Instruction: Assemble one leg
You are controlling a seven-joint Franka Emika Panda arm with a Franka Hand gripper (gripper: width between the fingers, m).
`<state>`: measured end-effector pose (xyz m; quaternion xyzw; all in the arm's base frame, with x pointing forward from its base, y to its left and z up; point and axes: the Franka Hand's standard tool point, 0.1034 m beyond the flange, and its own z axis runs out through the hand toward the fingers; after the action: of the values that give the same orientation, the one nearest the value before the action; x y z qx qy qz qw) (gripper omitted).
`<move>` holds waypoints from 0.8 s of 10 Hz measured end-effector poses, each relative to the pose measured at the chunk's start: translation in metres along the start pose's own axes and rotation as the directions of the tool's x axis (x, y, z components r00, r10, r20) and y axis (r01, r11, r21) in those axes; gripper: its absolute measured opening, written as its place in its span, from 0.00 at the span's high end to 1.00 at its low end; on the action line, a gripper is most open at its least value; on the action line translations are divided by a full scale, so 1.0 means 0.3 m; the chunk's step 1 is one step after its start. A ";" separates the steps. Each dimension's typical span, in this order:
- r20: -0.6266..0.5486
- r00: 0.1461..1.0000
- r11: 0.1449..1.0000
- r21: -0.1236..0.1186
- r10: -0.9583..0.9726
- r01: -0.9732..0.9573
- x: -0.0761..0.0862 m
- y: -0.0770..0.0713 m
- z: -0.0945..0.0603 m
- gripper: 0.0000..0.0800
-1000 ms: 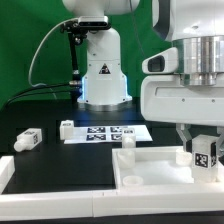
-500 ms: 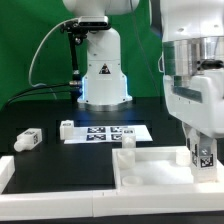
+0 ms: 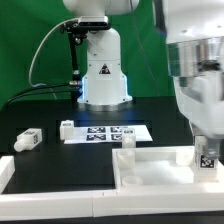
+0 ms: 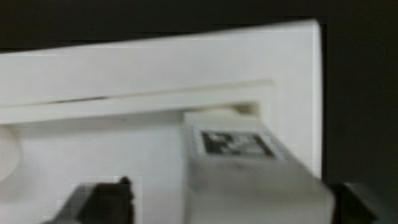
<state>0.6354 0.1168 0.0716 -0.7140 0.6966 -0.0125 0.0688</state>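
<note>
The leg (image 3: 208, 157), a short white peg with a black-and-white tag, stands in the corner of the large white tray (image 3: 150, 172) at the exterior view's right. My gripper (image 3: 205, 148) reaches down over it. In the wrist view the leg (image 4: 246, 165) lies between my two dark fingers, with the gripper (image 4: 231, 200) straddling it. One finger (image 4: 107, 200) stands apart from the leg with pale tray showing in the gap. The other finger sits close beside the leg. The tray's raised rim (image 4: 160, 95) runs just beyond the leg.
Another leg (image 3: 126, 141) lies just behind the tray's far rim. Two more lie on the black table, one (image 3: 29, 139) at the left and one (image 3: 67, 129) beside the marker board (image 3: 108, 132). The robot base (image 3: 103, 75) stands behind.
The arm's white body has turned at the exterior view's right. The tagged leg is still in the tray's corner.
</note>
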 end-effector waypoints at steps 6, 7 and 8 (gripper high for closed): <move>-0.004 0.829 0.829 0.021 -0.559 0.559 -0.038 -0.005 0.000 0.19; -0.011 0.762 0.761 0.017 -0.648 0.648 -0.032 -0.006 0.001 0.19; -0.031 0.612 0.612 0.002 -0.791 0.791 -0.020 -0.010 0.003 0.19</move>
<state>0.6382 0.1228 0.0715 -0.9471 0.3116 -0.0568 0.0524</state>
